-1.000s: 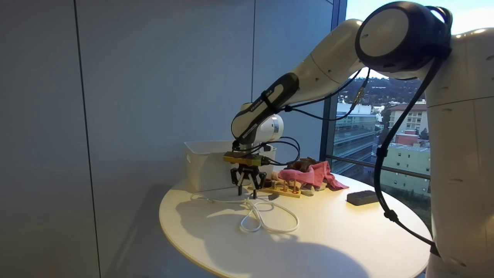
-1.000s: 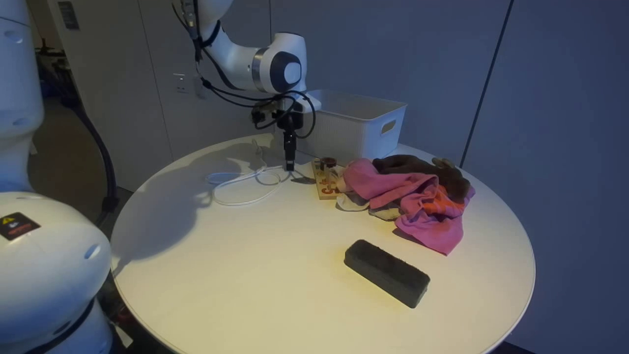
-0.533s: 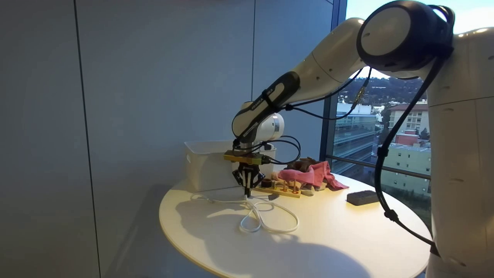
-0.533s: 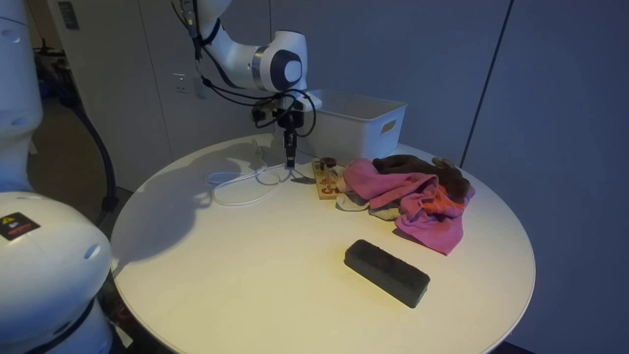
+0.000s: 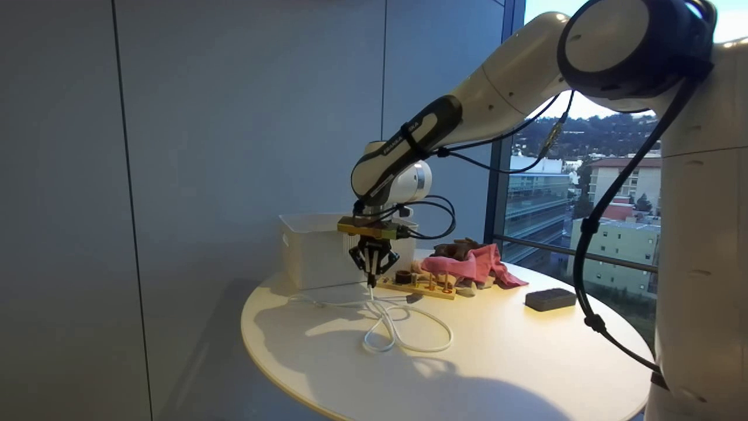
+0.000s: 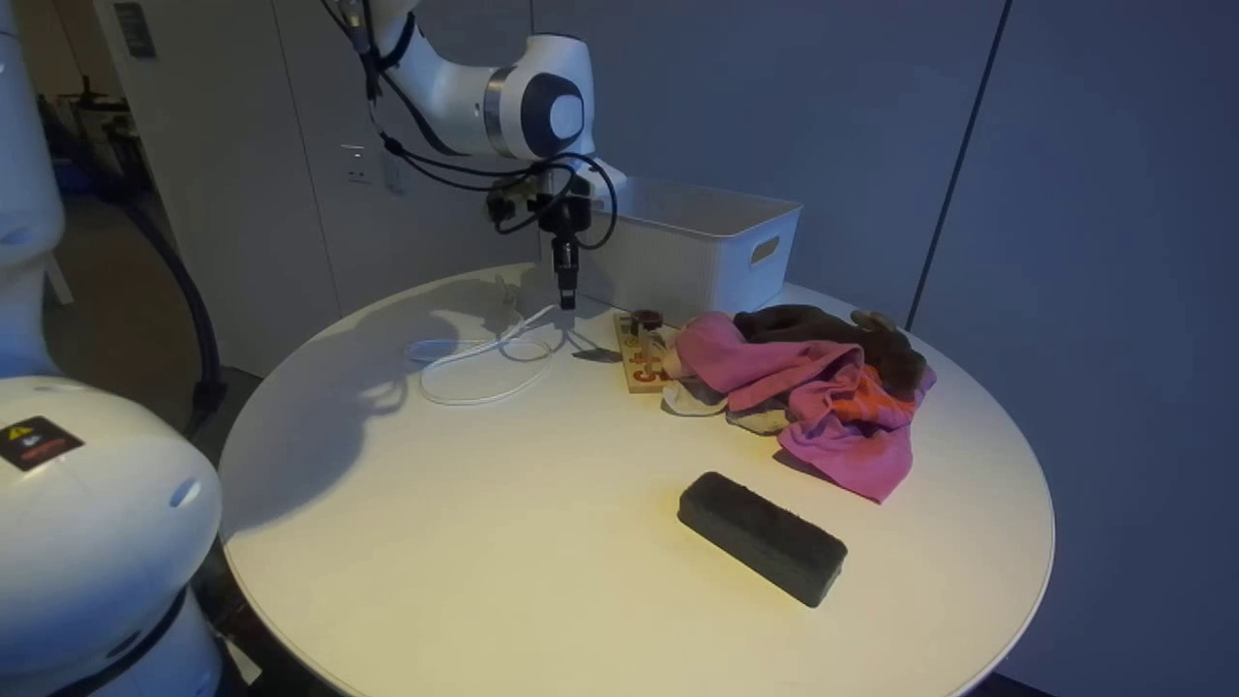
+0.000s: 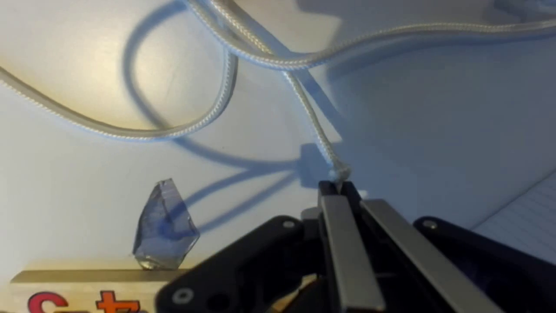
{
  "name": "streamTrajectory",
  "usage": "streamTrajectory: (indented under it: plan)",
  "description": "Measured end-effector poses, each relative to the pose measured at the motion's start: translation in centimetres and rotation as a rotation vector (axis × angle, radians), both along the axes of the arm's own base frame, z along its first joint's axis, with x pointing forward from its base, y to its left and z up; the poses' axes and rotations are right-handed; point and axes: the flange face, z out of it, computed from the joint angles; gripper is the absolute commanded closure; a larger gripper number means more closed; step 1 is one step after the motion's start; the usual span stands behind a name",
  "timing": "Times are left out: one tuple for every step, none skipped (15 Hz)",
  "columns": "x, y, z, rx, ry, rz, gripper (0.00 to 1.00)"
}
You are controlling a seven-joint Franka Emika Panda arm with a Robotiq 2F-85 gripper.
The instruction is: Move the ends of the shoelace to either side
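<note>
The shoelace [image 5: 429, 351] is a white cord lying in loose loops on the round table, in front of the white box. Its near end [image 7: 341, 171] is pinched between the fingertips of my gripper [image 7: 339, 188], which is shut and points down. In both exterior views the gripper [image 5: 372, 285] hangs a little above the table, and a short stretch of cord rises to it. A second strand [image 7: 425, 28] of the shoelace crosses over the held one and runs off the right edge of the wrist view. In an exterior view that strand [image 5: 345, 304] trails left; its tip is too small to make out.
A white box [image 5: 318, 257] stands right behind the gripper. Beside it are a wooden number board [image 6: 641, 373], a clear shard-like piece [image 7: 165, 226] and a pile with pink cloth [image 6: 852, 450]. A dark eraser-like block [image 6: 765, 537] lies nearer the table's edge.
The gripper's fingers have gone from open to shut on the shoelace's end. Since then the gripper has risen, lifting that end off the table while the loops stay put.
</note>
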Motion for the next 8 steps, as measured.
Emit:
streamTrajectory:
  plan:
    - [-0.7,0.3,1.7,-0.016,-0.014,0.018,0.95]
    - [-1.6,0.3,3.5,-0.040,-0.025,0.034,0.95]
    - [-2.7,0.2,5.4,-0.069,-0.037,0.046,0.95]
    - [-3.9,-0.2,7.3,-0.101,-0.051,0.049,0.95]
    - [-5.2,-0.8,9.1,-0.139,-0.064,0.042,0.95]
    - [-6.5,-1.5,10.8,-0.179,-0.081,0.024,0.95]
    - [-8.0,-2.4,12.6,-0.221,-0.100,-0.004,0.95]
    - [-9.6,-3.3,14.2,-0.262,-0.119,-0.039,0.95]
